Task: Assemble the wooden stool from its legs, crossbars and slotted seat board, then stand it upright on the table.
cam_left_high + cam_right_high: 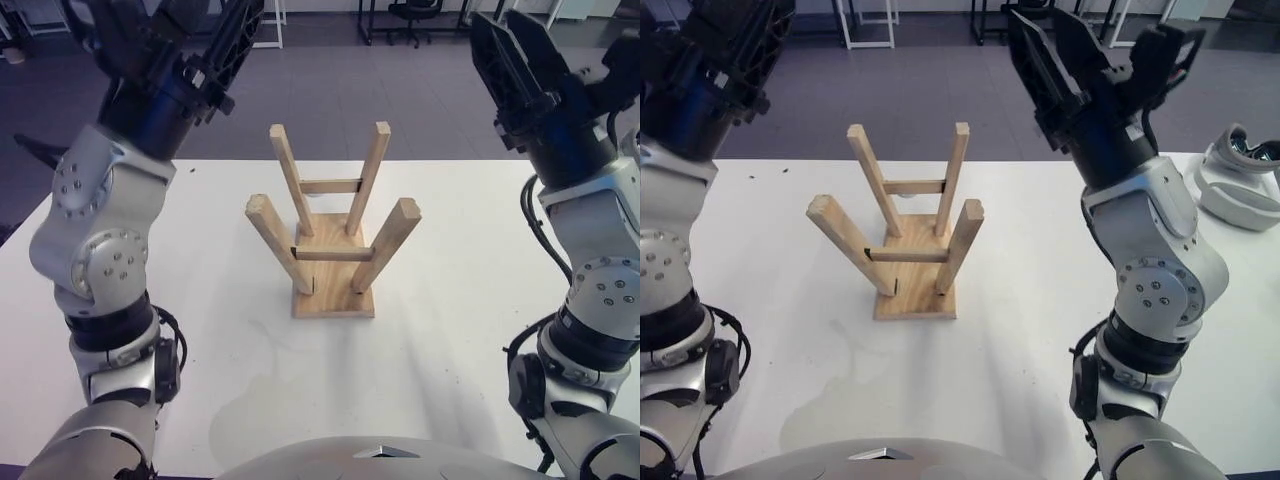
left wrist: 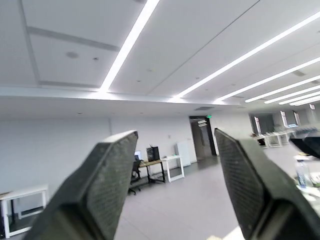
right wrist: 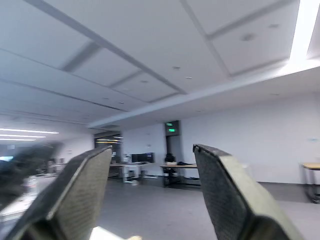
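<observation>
A pale wooden stool (image 1: 333, 250) stands upside down near the middle of the white bench (image 1: 450, 350). Its flat rectangular seat board (image 1: 338, 298) lies face down on the bench top. The four square-section legs (image 1: 279, 243) rise from the seat board and splay outward. Two short crossbars (image 1: 333, 254) sit between the legs, one joining the near pair and one joining the far pair.

The left hand (image 2: 175, 145) is raised high on the stool's left, well above the bench and well apart from the stool. Its two black, ribbed fingers (image 2: 100, 195) are partly open with nothing between them, and they point up toward the room's ceiling (image 2: 75, 40).

The right hand (image 3: 152, 150) is raised in the same way on the stool's right, also well apart from the stool. Its fingers are likewise partly open and empty, aimed up and away from the bench.

The stool sits between the two arms and lower than both hands. Neither hand touches any part of it.

A white and grey headset (image 1: 1235, 180) rests on the bench near its right edge. It lies beyond the right arm and well apart from the stool.
</observation>
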### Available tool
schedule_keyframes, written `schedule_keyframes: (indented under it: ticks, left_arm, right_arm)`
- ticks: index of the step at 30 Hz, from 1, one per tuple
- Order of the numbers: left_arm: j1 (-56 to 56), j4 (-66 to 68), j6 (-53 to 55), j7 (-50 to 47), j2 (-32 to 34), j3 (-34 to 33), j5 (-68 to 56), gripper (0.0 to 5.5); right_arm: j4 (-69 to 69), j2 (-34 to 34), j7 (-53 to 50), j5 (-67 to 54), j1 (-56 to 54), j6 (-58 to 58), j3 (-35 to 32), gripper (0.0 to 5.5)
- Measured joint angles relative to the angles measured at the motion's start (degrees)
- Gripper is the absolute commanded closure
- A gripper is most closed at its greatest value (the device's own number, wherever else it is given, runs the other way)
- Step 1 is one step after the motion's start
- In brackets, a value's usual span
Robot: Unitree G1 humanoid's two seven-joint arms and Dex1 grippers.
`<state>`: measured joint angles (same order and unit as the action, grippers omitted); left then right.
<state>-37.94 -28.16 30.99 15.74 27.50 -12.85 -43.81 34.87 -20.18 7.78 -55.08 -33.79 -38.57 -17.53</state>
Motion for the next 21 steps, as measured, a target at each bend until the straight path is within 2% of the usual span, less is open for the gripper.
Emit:
schedule_keyframes:
  ticks: [2,4,6,9,11,14,17,21]
  left_arm:
    - [1.5,1.6,0.7,1.5,0.4,2.0,1.6,2.67]
    - [9.4,3.5,0.9,2.8,-0.6,7.2,4.2,2.67]
    - [16.5,4.0,-6.0,4.2,-2.7,10.8,7.9,2.67]
    - [18.1,9.8,-19.7,7.0,-5.2,13.4,13.0,2.67]
    - [17.4,12.4,-23.1,8.3,-6.0,13.7,13.0,2.67]
    - [15.2,15.0,-22.5,8.9,-6.6,13.8,12.8,2.67]
    - [14.7,11.9,-17.0,8.0,-5.4,12.4,11.2,2.67]
    - [9.1,9.5,-9.0,8.2,-1.3,8.8,8.2,2.67]
  right_arm:
    - [-0.4,0.1,-1.9,-2.1,0.1,-2.8,1.4,2.48]
    - [-2.5,-0.9,-3.4,-1.6,3.4,-8.8,6.9,2.48]
    - [-6.3,-1.6,-3.4,1.6,9.8,-11.7,11.8,2.48]
    - [-7.4,-1.9,-2.4,4.0,10.4,-9.9,13.2,2.48]
    - [-7.5,-1.9,-1.9,5.4,10.2,-9.5,13.4,2.48]
    - [-7.8,-1.5,-1.7,6.5,9.5,-8.9,14.1,2.48]
    - [-7.5,-0.8,0.4,6.4,9.5,-7.7,13.0,2.48]
    - [-7.6,-0.1,3.0,-1.4,-2.2,-3.5,5.3,2.48]
